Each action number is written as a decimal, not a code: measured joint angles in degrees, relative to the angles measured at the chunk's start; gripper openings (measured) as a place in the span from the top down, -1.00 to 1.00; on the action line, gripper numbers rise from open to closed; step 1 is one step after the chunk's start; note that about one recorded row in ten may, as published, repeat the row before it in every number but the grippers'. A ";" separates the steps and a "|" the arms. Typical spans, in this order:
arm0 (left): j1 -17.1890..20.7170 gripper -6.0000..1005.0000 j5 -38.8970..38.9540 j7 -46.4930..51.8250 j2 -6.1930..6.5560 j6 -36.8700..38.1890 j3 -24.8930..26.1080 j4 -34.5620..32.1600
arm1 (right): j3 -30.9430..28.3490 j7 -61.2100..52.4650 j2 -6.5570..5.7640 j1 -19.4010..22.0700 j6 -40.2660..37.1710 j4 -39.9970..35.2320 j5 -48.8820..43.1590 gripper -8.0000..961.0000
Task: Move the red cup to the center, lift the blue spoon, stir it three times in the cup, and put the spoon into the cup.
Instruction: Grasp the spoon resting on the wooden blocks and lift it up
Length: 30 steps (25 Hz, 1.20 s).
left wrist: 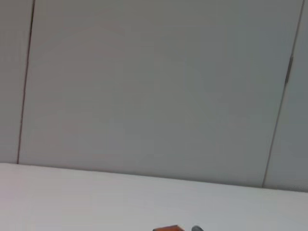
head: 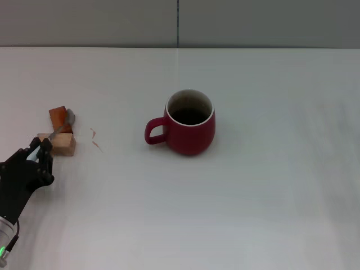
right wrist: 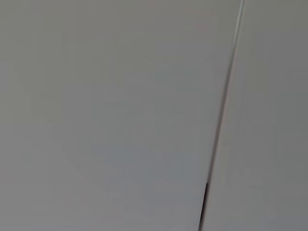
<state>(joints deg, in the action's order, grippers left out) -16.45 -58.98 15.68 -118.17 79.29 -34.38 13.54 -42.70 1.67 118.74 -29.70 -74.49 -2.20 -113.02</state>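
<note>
**Ana:** Cup first. Where does it sit?

**Ben:** The red cup (head: 190, 122) stands upright on the white bench (head: 253, 197), close to the middle of the head view and a little above centre. Its loop handle points toward the left of the frame, and the inside looks dark below a pale rim.

**Ana:** And the spoon?

**Ben:** The blue spoon (head: 54, 133) is at the left edge of the frame, well apart from the cup. It lies slanted across two small blocks: the grey bowl end rests by the orange block (head: 58, 116), the stem crosses the pale wooden block (head: 63, 144), and the light-blue handle end runs down into the left gripper (head: 38, 154).

**Ana:** Is that gripper holding it?

**Ben:** The black jaws sit around the handle tip at the lower left of the frame, just beside the pale block. I cannot tell whether they are pressed on it or merely close to it.

**Ana:** Anything from the wrist cameras?

**Ben:** The left wrist view shows mostly grey wall panels, with a strip of bench along the bottom and the top of the orange block (left wrist: 168, 228) at the lower edge. The right wrist view shows only grey wall with a seam; the right gripper appears in no view.

**Ana:** Anything else on the bench?

**Ben:** A small reddish mark (head: 96, 140) just right of the blocks.
</note>
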 joint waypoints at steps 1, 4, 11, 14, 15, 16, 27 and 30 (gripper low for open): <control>0.47 0.70 -0.03 -0.11 0.00 -1.10 -0.10 -0.66 | -0.01 0.00 0.00 0.00 -0.01 0.00 0.00 -0.50; 0.81 0.70 -0.07 -0.14 0.02 -1.76 -0.39 -1.00 | -0.01 0.00 0.00 0.00 -0.02 0.00 0.00 -0.50; 1.40 0.70 -0.09 -0.38 0.00 -2.95 -1.56 -1.83 | 0.05 0.00 0.00 0.00 -0.05 0.00 0.00 -0.51; 1.41 0.70 -0.08 -0.38 -0.01 -3.16 -1.74 -1.85 | 0.07 0.00 0.00 0.00 -0.05 0.00 0.00 -0.51; 1.42 0.70 -0.08 -0.36 -0.02 -3.18 -1.80 -1.85 | 0.08 0.00 0.00 0.00 -0.05 0.00 0.00 -0.51; 1.42 0.70 -0.08 -0.15 -0.03 -3.00 -2.07 -1.85 | 0.08 0.00 0.00 0.01 -0.05 0.00 0.00 -0.51; 1.51 0.70 -0.08 2.47 -0.17 2.14 -2.13 -1.89 | 0.18 0.00 0.05 0.42 -0.75 0.00 0.00 -0.51; 1.43 0.70 -0.08 5.64 -0.02 4.25 -2.28 -2.37 | 0.17 0.00 0.07 0.50 -0.75 0.00 0.00 -0.51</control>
<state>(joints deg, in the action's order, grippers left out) -15.02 -59.06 21.32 -118.19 83.54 -36.66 11.17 -42.53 1.67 118.81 -29.21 -75.24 -2.19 -113.02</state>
